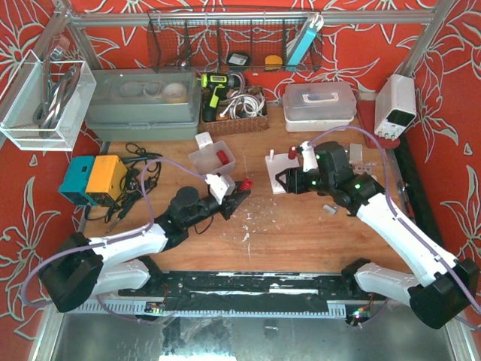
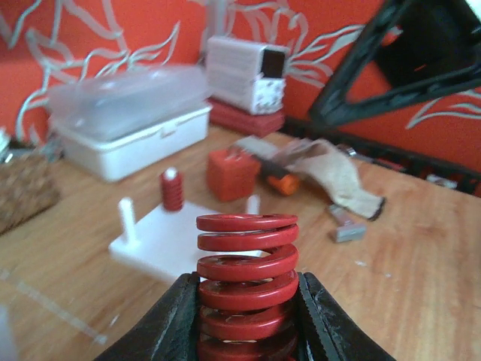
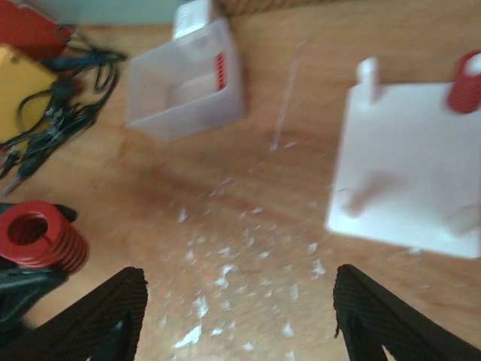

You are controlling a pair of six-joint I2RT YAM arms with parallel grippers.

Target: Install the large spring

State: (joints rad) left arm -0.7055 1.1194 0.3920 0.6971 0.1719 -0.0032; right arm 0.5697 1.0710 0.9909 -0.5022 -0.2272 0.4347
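Gripping the large spring (image 2: 246, 274) between its two black fingers (image 2: 171, 323), the left gripper (image 1: 237, 197) clamps the red coil by its lower turns; the upper turns stand free beyond the fingertips. In the top view the spring sits at the tip of the left arm, over the wooden table (image 1: 301, 226) near its middle, and is well apart from the white peg base (image 1: 279, 177), which lies to its right. The peg base carries several upright pegs. One far peg holds a small red spring (image 2: 172, 189); a bare peg (image 2: 126, 218) stands at the left corner of the base. The right gripper (image 3: 240, 301) hangs over the peg base with its jaws spread wide and nothing between them. White flecks are scattered on the table beside it. A clear bin (image 1: 213, 159) sits on the far side of the left gripper and contains a red part (image 1: 222, 156). A white lidded box (image 1: 319, 101) stands at the far edge of the table.
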